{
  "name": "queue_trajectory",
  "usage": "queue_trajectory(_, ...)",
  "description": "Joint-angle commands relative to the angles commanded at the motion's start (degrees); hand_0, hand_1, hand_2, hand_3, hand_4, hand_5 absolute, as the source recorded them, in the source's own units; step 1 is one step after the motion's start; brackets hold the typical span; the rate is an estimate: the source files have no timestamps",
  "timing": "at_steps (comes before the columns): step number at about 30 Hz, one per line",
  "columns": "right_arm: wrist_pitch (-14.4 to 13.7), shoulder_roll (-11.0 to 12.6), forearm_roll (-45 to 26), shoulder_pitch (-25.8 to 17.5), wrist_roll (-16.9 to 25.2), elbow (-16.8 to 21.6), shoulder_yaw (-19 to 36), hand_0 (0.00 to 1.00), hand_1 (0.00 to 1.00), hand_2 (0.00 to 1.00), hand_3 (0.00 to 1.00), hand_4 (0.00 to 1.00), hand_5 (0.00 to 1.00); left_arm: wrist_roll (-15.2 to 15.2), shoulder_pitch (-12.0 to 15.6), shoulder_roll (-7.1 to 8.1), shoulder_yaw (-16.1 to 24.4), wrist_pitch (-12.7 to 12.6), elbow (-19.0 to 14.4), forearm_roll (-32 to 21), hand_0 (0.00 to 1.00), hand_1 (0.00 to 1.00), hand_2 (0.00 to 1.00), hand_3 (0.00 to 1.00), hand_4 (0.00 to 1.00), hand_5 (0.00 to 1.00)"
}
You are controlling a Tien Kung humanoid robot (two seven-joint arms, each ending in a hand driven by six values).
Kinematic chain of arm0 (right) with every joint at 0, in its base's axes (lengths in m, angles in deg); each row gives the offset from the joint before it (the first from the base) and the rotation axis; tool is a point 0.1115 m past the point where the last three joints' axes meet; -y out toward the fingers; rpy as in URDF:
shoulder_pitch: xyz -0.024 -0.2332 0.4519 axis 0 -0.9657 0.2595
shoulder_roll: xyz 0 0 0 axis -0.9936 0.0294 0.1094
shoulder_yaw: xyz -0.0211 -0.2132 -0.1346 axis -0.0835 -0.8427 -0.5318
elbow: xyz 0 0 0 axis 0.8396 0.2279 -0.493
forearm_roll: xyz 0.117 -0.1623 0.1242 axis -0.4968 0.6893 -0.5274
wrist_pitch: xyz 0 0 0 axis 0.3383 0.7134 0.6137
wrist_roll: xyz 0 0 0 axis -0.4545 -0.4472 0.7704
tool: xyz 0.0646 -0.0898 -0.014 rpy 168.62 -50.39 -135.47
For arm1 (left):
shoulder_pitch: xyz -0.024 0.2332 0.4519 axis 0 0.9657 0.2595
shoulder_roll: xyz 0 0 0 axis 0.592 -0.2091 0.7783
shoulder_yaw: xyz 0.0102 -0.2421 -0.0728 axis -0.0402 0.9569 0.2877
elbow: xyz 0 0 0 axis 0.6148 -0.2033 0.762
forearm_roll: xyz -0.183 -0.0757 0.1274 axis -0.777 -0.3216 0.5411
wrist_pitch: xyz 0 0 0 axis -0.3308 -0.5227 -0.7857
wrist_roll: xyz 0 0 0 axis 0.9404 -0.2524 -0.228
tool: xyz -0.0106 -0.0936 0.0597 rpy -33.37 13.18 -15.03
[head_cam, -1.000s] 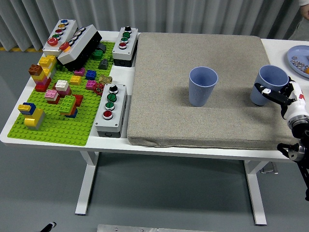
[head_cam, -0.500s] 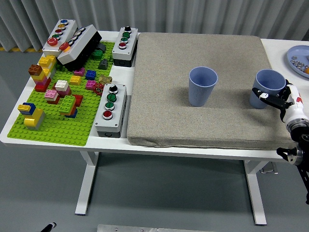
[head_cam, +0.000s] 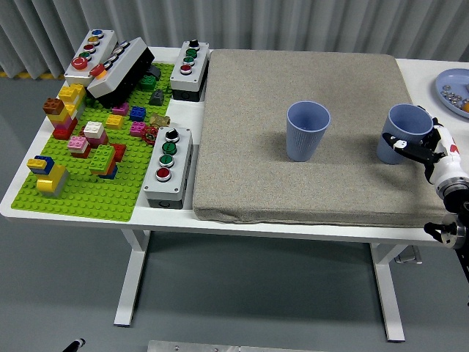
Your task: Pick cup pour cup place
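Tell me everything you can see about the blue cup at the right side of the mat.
The right blue cup is a plain, matte, plastic-looking tumbler with no handle, tapering toward its base. It sits on the grey mat near its right edge, mouth up and leaning slightly. Its inside looks empty. The right hand grips its lower side with black fingers.

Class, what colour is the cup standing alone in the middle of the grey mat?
The middle cup is muted blue, seen clearly in the head view.
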Motion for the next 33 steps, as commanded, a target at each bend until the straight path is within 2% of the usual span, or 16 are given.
queue_trajectory(9, 0.96, 0.09, 0.06, -0.1, -0.47, 0.12, 0.47, 0.95, 0.905, 0.966, 0.96, 0.832, 0.214, 0.01, 0.08, -0.03, 0.04, -0.01, 0.0, 0.05, 0.839, 0.81, 0.881, 0.789, 0.626, 0.998)
queue_trajectory(10, 1.08, 0.1, 0.06, -0.11, -0.52, 0.13, 0.52, 0.952, 0.921, 0.998, 0.969, 0.829, 0.214, 0.01, 0.08, -0.03, 0.03, -0.01, 0.0, 0.04, 0.839, 0.81, 0.881, 0.789, 0.625, 0.998)
queue_trajectory(13, 1.37, 0.16, 0.45, -0.16, -0.99, 0.46, 1.05, 0.952, 0.921, 0.998, 0.969, 0.829, 0.214, 0.01, 0.11, -0.05, 0.1, -0.02, 0.0, 0.12, 0.839, 0.81, 0.881, 0.789, 0.625, 0.998)
queue_trajectory(21, 1.95, 0.72, 2.17, -1.01, -2.92, 3.12, 1.58, 0.954, 0.924, 0.998, 0.975, 0.819, 0.194, 0.03, 0.12, -0.03, 0.69, -0.03, 0.0, 0.52, 0.839, 0.81, 0.88, 0.788, 0.625, 0.998)
queue_trajectory(22, 2.17, 0.82, 2.37, -1.21, -3.22, 3.4, 1.64, 0.957, 0.927, 0.998, 0.983, 0.847, 0.236, 0.04, 0.12, -0.02, 0.78, -0.02, 0.0, 0.57, 0.839, 0.81, 0.88, 0.788, 0.625, 0.998)
queue_trajectory(33, 3.32, 2.91, 2.3, -4.32, -4.15, 6.53, 2.14, 0.956, 0.931, 0.998, 0.985, 0.852, 0.243, 0.1, 0.25, -0.1, 1.39, -0.02, 0.0, 0.88, 0.84, 0.81, 0.88, 0.787, 0.626, 0.998)
